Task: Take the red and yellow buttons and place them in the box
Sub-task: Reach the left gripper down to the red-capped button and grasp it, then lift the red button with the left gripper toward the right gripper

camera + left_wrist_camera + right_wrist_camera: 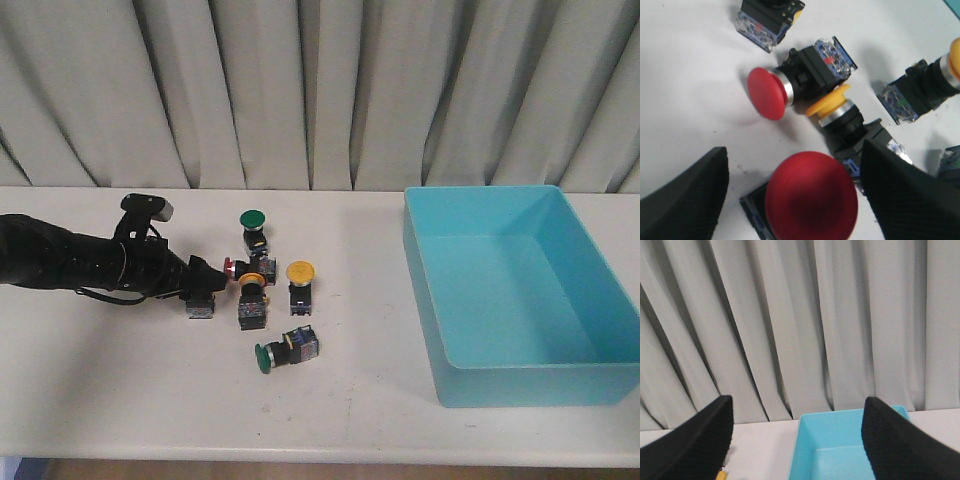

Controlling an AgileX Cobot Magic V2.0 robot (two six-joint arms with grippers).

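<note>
My left end effector (795, 195) is spread wide over the nearest red button (811, 196), which stands on the counter (120, 370) between the fingers (682, 200) with neither one touching it; the pick step is in hand and nothing is gripped yet. My right end effector (796, 440) is also wide, holding nothing, raised and facing the turquoise box (520, 290), which sits well apart from the button cluster. The next move, in my judgement, calls for closing squarely on this button's body without disturbing the adjacent yellow button (832, 102).

Red, yellow buttons (300, 271) clustered table-centre; turquoise box (520, 375) right — upright, open.
</note>
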